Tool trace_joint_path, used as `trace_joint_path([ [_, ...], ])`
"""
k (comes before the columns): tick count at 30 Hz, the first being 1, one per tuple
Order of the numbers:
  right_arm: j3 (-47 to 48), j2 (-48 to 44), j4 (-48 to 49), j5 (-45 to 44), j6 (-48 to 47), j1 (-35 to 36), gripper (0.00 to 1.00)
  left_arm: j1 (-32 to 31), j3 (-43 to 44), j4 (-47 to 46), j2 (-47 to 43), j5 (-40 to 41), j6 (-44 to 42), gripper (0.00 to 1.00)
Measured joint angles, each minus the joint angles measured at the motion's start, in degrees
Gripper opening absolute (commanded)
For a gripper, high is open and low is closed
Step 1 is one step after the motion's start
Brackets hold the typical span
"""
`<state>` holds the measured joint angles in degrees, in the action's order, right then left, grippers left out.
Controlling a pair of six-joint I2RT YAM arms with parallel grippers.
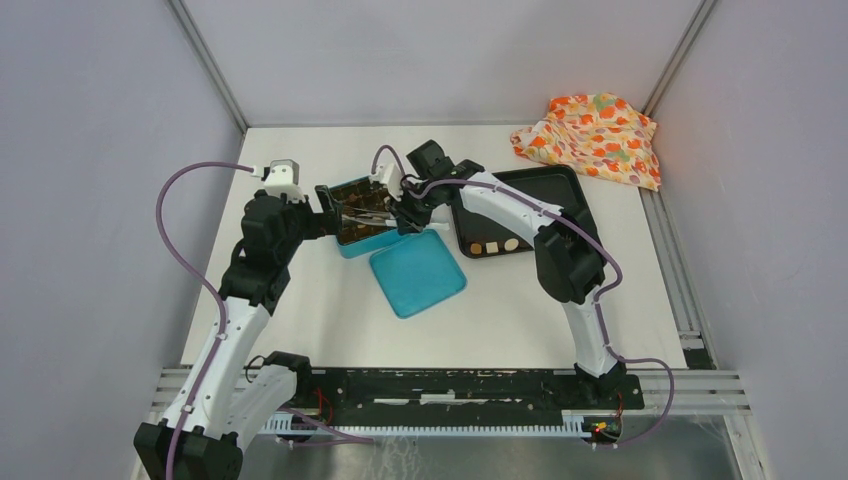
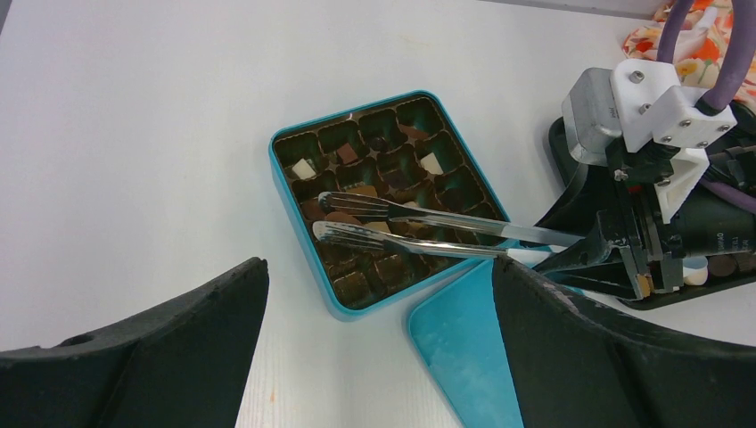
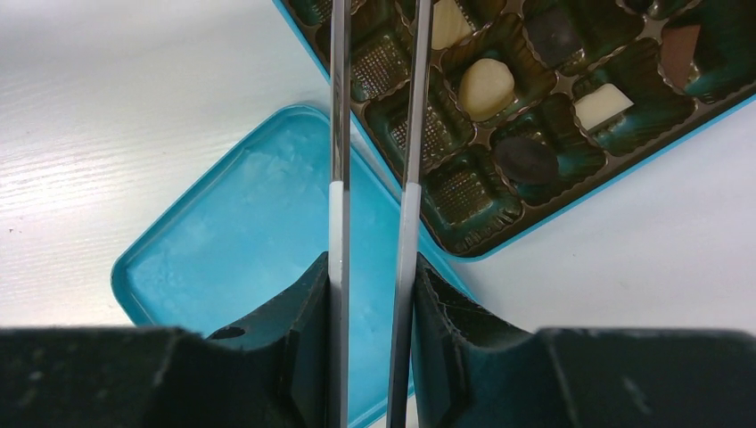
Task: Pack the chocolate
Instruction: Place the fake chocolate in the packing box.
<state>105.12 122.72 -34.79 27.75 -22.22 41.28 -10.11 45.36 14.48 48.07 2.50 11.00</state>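
A blue tin [image 1: 352,247] with a brown compartment insert [image 2: 383,214] holds several dark, brown and cream chocolates [image 3: 486,87]. My right gripper [image 1: 408,212] is shut on metal tongs [image 2: 419,227], also in the right wrist view [image 3: 374,134]. The tong tips hang apart over the tin and nothing shows between them. A black tray [image 1: 560,190] right of the tin holds three loose chocolates [image 1: 494,246] at its near edge. My left gripper [image 1: 322,212] is open and empty at the tin's left side; its fingers [image 2: 160,357] frame the tin's near corner.
The tin's blue lid [image 1: 417,272] lies upside down on the table just in front of the tin, also in the right wrist view [image 3: 250,232]. An orange flowery cloth [image 1: 592,135] lies bunched at the back right corner. Grey walls enclose the table.
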Motion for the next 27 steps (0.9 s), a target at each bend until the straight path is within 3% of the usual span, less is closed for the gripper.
trace_joint_path([
  [13,2.1,1.0,0.0,-0.9,0.3,0.3,0.43,0.0,0.0,0.0,0.0,0.0,0.0,1.0],
  [27,0.2,-0.5,-0.4,-0.9,-0.3,0.3,0.4,0.0,0.0,0.0,0.0,0.0,0.0,1.0],
])
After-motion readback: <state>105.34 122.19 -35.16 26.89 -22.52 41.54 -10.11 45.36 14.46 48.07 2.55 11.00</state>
